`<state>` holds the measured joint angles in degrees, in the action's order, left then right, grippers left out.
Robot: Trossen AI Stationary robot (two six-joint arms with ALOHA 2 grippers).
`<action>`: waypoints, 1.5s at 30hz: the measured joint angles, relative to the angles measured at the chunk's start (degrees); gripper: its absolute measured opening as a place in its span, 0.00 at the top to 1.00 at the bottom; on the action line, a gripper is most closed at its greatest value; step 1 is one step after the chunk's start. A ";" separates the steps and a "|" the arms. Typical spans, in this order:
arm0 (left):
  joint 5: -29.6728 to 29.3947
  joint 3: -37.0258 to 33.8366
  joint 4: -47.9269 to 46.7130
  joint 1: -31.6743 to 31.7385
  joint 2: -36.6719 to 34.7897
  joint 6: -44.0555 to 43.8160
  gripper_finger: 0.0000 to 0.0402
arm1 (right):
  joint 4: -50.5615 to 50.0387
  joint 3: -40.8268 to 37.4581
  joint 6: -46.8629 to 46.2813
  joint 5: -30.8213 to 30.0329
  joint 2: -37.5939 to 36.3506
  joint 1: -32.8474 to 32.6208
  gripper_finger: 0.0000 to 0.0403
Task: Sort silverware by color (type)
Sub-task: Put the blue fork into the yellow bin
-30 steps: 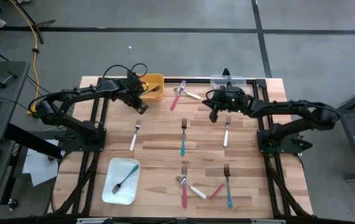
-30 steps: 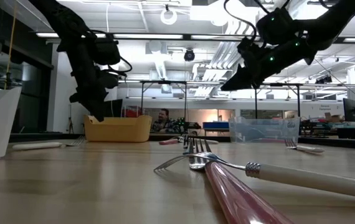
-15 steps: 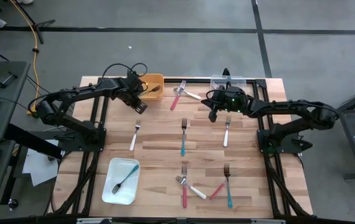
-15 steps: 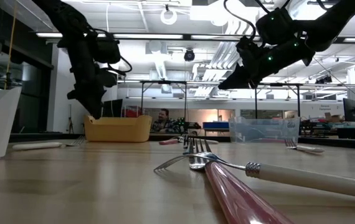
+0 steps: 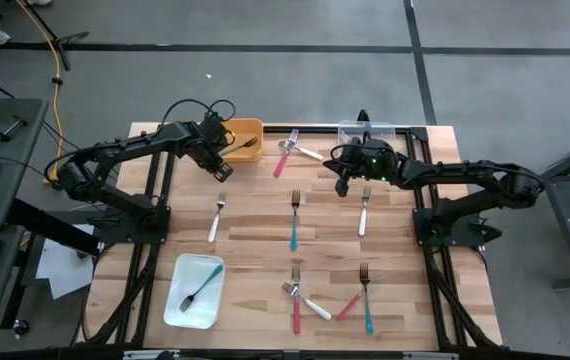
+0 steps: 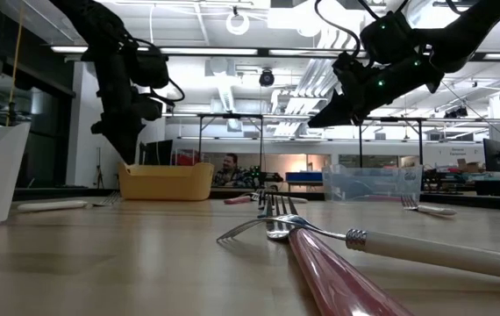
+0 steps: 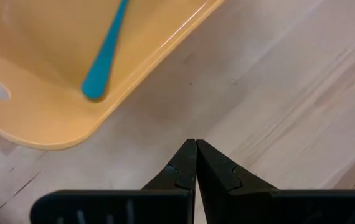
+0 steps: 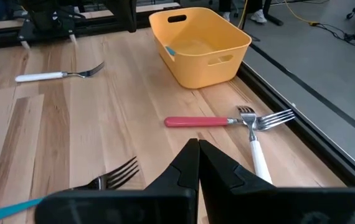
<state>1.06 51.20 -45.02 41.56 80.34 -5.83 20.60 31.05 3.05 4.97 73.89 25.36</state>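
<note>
Lifted slightly, the left gripper (image 5: 215, 171) hangs pinched together, empty, beside the yellow bin (image 5: 247, 131), where a teal fork (image 7: 104, 55) lies sorted. By the clear bin (image 5: 366, 132), the right gripper (image 5: 343, 189) waits, fingers together.

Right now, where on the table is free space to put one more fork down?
Bare wood lies between the white tray and the crossed forks at the near edge, and on the left side between the white-handled fork and the table's left edge. The far edge is crowded: the yellow bin, a crossed pair of forks and the clear bin.
</note>
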 joint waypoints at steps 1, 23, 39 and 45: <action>0.00 0.00 -0.06 0.00 0.00 0.06 1.00 | 0.00 0.00 0.00 0.00 0.00 0.00 1.00; -0.07 0.00 -0.37 -5.42 -0.67 5.19 1.00 | 2.85 0.00 -2.76 3.19 -0.04 -0.07 1.00; -0.22 0.00 -6.00 -37.93 -15.82 -16.87 0.99 | 2.50 0.00 1.98 3.15 -0.04 -0.07 1.00; 0.76 0.00 -11.99 -53.65 -16.66 -35.60 0.93 | 3.36 0.00 2.04 3.15 -0.04 -0.07 1.00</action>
<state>1.82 51.20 -57.01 -12.09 63.67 -41.43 23.96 31.05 5.09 8.12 73.84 25.30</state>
